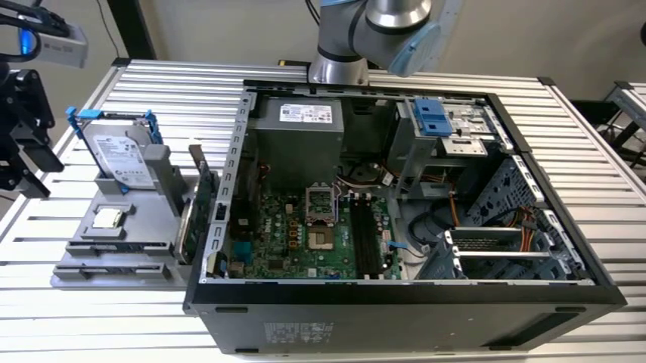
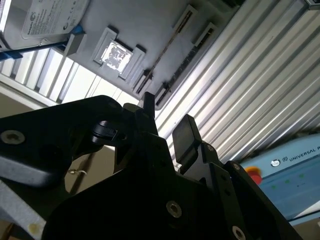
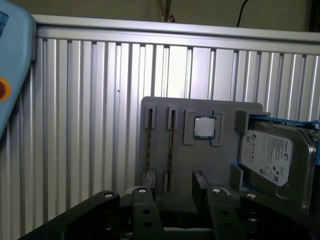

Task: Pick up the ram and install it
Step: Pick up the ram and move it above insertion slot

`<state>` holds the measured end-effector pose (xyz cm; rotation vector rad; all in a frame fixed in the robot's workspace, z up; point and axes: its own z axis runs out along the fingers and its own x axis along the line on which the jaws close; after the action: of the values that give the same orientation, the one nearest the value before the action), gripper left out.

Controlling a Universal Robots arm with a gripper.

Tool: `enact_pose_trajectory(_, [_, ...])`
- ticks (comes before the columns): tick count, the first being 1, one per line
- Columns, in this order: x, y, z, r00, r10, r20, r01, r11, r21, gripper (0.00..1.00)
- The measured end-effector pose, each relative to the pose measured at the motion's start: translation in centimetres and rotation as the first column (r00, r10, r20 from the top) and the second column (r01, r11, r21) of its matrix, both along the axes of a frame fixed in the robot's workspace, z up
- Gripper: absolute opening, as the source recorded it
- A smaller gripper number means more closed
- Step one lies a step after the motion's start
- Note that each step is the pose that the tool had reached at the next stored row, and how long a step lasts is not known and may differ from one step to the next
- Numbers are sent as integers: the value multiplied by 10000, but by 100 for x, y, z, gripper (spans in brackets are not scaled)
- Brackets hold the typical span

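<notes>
On the ribbed aluminium counter (image 1: 101, 325), at the exterior view's left, a flat grey moulded tray (image 1: 71, 276) (image 3: 200, 160) carries the loose parts. The ram (image 1: 116, 246) (image 3: 171, 150) (image 2: 166, 49) stands on edge in one of the tray's narrow slots. It is a long, thin board held between small grey end blocks, and both wrist views show it edge-on as a fine line. Its long axis lies flat along the tray. In the exterior view it runs left to right, crosswise to the long black slots (image 1: 364, 234) on the green board (image 1: 293, 234) inside the case. A second like strip sits in the slot just beside it.

Next along the tray, a square silver chip (image 1: 106, 219) (image 3: 204, 127) (image 2: 115, 54) lies in a shallow pocket. Past that, a silver drive (image 1: 116, 155) (image 3: 270, 155) (image 2: 45, 20) in a blue frame leans tilted against a grey prop. A green card (image 1: 202, 204) stands upright between the tray and the case.

The case (image 1: 404, 302) is a black steel box lying open on its side, with perforated grey cages and bundled cables inside.

The black, angular gripper (image 3: 172, 192) (image 2: 167, 122) hangs apart from the tray and touches nothing. Its jaws stand moderately apart with nothing between them, and the ram slots show beyond the gap.

The counter's bright slats run straight and at right angles to a raised edge rail. A pale blue pendant (image 3: 10, 75) (image 2: 290, 175) with a red button rests on it. Behind the counter is a plain beige wall
</notes>
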<state>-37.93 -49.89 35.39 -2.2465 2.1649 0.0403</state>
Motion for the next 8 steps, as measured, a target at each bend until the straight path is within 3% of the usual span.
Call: enact_pose_trajectory(8, [0, 0, -34, 10000, 0, 1, 0, 10000, 0, 100])
